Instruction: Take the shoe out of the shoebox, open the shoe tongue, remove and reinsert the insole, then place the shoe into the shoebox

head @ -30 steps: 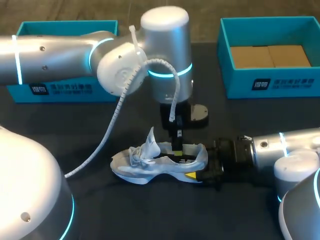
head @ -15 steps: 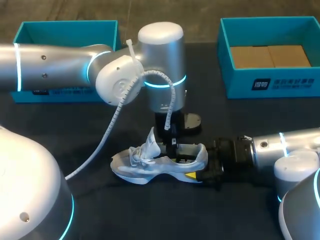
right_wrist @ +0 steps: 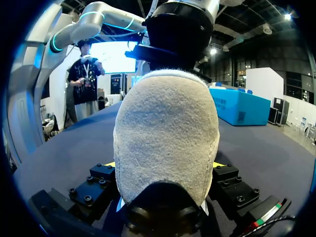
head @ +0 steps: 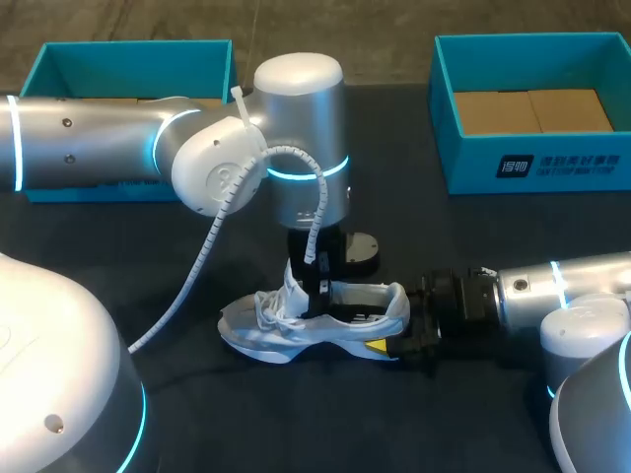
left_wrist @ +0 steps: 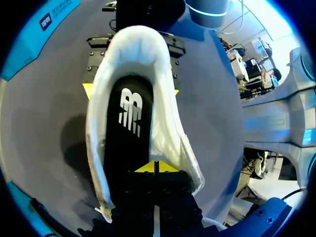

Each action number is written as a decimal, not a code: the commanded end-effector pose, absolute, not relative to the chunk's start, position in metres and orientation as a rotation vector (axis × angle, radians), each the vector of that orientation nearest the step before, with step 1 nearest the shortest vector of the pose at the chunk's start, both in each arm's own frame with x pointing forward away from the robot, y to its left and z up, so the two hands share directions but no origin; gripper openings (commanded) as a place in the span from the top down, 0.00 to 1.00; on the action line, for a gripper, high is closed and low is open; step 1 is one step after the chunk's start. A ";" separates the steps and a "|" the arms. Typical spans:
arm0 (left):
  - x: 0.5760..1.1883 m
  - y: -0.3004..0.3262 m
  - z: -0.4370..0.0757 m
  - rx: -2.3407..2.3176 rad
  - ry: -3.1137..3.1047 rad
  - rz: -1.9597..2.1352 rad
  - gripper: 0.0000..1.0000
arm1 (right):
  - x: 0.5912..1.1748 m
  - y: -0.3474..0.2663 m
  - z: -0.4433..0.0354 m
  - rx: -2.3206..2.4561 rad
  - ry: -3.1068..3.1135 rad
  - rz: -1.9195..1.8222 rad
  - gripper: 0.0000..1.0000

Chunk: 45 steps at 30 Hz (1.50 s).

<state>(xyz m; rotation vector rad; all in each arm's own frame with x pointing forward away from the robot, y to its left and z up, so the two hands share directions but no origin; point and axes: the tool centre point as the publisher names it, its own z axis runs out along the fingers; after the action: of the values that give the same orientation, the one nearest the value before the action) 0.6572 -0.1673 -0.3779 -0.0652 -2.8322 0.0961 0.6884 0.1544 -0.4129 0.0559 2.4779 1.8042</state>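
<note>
A white shoe point(head: 281, 333) lies on its sole on the black table, toe to the left. My right gripper point(head: 396, 333) holds its heel from the right, a finger on each side. In the right wrist view the heel point(right_wrist: 165, 128) fills the gap between the fingers of the right gripper point(right_wrist: 163, 165). My left gripper point(head: 320, 288) points straight down into the shoe's opening, beside the raised tongue. In the left wrist view, the shut yellow tips of the left gripper point(left_wrist: 155, 167) sit over the black insole point(left_wrist: 129, 123) inside the shoe point(left_wrist: 131, 42). Whether they pinch it is hidden.
A teal shoebox point(head: 537, 163) with brown card inside stands at the back right. A second teal box point(head: 59, 54) stands at the back left, partly behind my left arm. A white cable point(head: 212, 246) hangs from the left arm toward the table's left.
My left arm has moved left and slightly toward the front, bringing its gripper from above the heel opening toward the tongue. The right arm and the shoe have stayed put.
</note>
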 end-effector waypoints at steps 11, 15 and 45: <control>0.661 -0.172 -0.394 -0.048 -2.870 0.082 0.67 | 0.688 0.156 -0.412 0.057 2.483 1.798 1.00; 0.663 -0.175 -0.397 -0.050 -2.905 0.086 0.66 | 0.688 0.156 -0.412 0.057 2.483 1.798 1.00; 0.711 -0.181 -0.424 0.076 -3.227 0.087 1.00 | 0.688 0.156 -0.412 0.057 2.483 1.798 1.00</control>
<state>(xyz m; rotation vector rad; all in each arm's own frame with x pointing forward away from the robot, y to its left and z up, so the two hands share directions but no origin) 0.6986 -0.1778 -0.4122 0.0730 -3.2201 0.1001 0.6910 0.1537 -0.4146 0.0602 2.4764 1.8033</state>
